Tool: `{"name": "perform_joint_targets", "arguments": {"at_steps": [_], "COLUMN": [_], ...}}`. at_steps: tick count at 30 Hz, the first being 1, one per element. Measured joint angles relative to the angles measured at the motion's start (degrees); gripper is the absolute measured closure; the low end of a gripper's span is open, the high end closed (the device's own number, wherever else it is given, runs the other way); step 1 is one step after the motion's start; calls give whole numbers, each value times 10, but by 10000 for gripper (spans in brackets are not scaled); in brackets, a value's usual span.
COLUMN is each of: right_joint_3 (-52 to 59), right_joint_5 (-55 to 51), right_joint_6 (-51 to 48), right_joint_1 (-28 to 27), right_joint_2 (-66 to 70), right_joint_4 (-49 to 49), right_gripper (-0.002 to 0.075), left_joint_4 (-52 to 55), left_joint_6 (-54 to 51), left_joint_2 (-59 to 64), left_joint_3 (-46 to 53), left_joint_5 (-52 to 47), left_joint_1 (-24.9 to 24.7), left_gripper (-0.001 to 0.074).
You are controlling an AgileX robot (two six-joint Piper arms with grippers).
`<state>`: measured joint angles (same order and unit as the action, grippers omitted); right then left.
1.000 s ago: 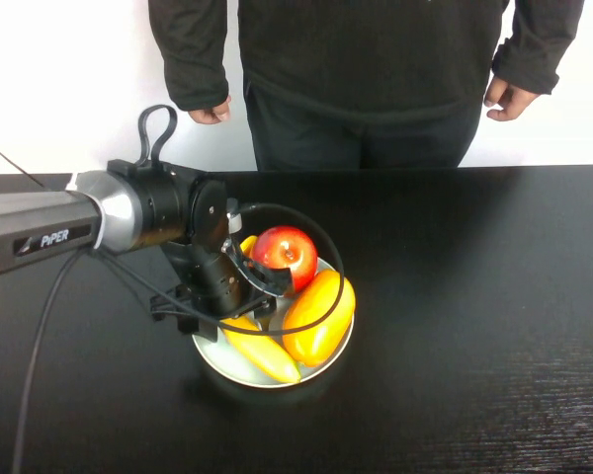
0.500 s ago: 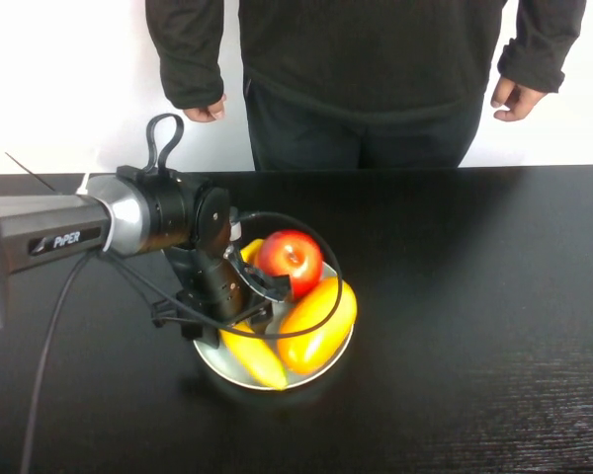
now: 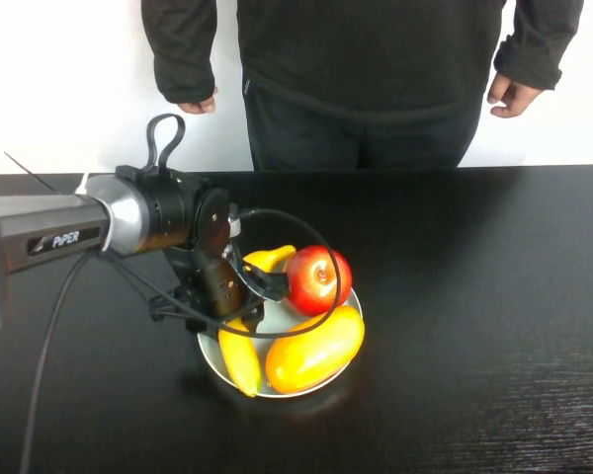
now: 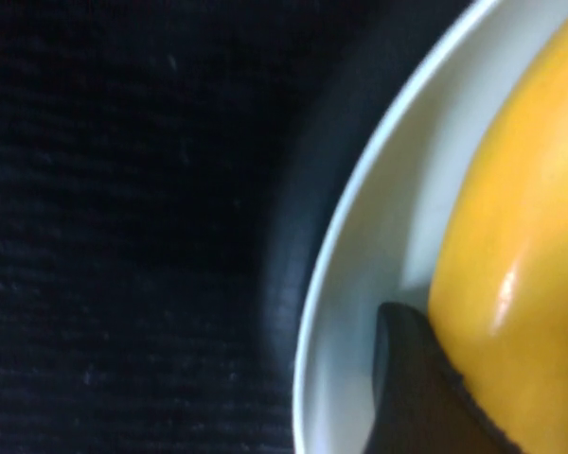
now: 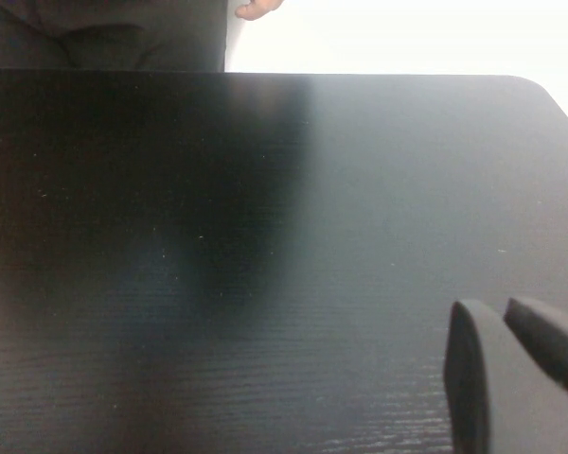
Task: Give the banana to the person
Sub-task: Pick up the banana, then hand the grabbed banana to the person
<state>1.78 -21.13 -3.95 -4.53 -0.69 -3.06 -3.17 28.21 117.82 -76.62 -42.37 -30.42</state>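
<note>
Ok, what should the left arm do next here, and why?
Probably lift the left claw a little, straight up. It sits over the middle of the banana in the bowl, with the apple close beside it, and the person stands across the table with hands down. The right claw is parked over bare table, out of it.
</note>
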Motion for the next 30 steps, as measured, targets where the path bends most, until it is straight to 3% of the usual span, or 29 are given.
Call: {"name": "perform_joint_targets", "arguments": {"at_steps": [8,22,30], "right_joint_3": [0,0,0], "right_joint_5": [0,0,0], "right_joint_6": [0,0,0], "right_joint_1": [0,0,0], "right_joint_2": [0,0,0], "right_joint_4": [0,0,0], "right_gripper": [735,736,735], "left_joint_4": [6,81,86], "left_joint_6": [-3,-56,-142], "left_joint_2": [-56,-284,-381], "left_joint_3": [3,3,3], "left_joint_5": [-22,-260,-283], "left_joint_1": [1,-22,-25], "left_gripper": [459,459,459]}}
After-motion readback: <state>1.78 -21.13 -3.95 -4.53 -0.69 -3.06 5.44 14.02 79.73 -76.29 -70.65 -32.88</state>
